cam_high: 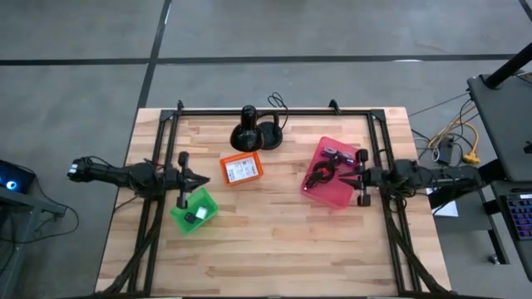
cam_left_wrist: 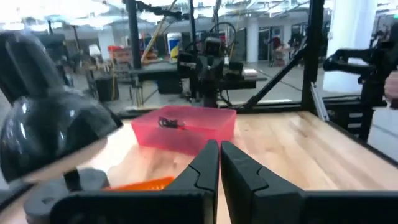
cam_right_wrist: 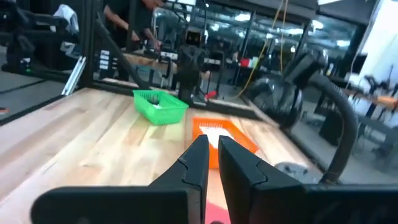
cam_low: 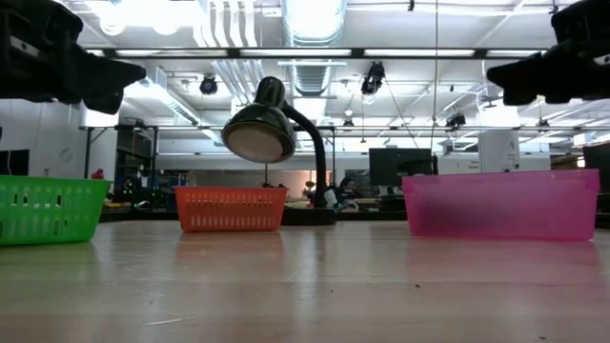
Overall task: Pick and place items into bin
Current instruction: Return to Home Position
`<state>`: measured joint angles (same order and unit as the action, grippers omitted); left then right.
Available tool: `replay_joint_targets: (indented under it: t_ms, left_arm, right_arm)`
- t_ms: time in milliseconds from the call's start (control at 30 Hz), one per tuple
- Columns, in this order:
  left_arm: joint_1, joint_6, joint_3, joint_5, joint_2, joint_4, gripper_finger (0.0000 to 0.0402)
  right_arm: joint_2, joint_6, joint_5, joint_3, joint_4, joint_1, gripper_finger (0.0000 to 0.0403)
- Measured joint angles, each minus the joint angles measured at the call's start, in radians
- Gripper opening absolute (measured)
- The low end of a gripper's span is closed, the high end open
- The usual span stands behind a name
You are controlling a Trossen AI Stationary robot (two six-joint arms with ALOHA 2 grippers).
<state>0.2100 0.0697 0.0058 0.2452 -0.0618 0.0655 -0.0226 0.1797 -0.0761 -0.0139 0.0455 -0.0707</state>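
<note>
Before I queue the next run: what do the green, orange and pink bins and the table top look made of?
Green mesh-walled bin and orange mesh-walled bin: likely moulded plastic, judging by the lattice walls. Pink bin: seemingly translucent plastic, with solid, smooth walls. Table top: wood planks with visible grain and a slight sheen.

Print on the white card (cam_high: 242, 170) cannot be read.

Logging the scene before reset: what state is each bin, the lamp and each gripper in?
Orange bin: upright, holds white printed card.
Green bin: upright, holds small pieces.
Pink bin: upright, holds black cable.
Lamp: standing, head bowed.
Left gripper: shut, empty, raised near green bin.
Right gripper: shut, empty, above pink bin.
</note>
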Motion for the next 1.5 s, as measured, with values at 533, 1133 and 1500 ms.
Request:
replay_joint_targets:
  t_ms: [533,1133,1500]
  left_arm:
    - [-0.001,-0.043,-0.001,-0.088,0.002,-0.018,0.0001]
    - [-0.001,-0.035,0.001,-0.088,-0.001,-0.021,0.0001]
    - [-0.001,-0.036,0.002,-0.087,-0.002,-0.019,0.0001]
  right_arm:
    - [-0.001,-0.128,0.009,0.004,-0.028,0.000,0.0009]
    - [0.000,-0.118,0.003,0.004,-0.026,-0.001,0.0009]
    - [-0.001,-0.120,0.003,0.004,-0.025,-0.001,0.0009]
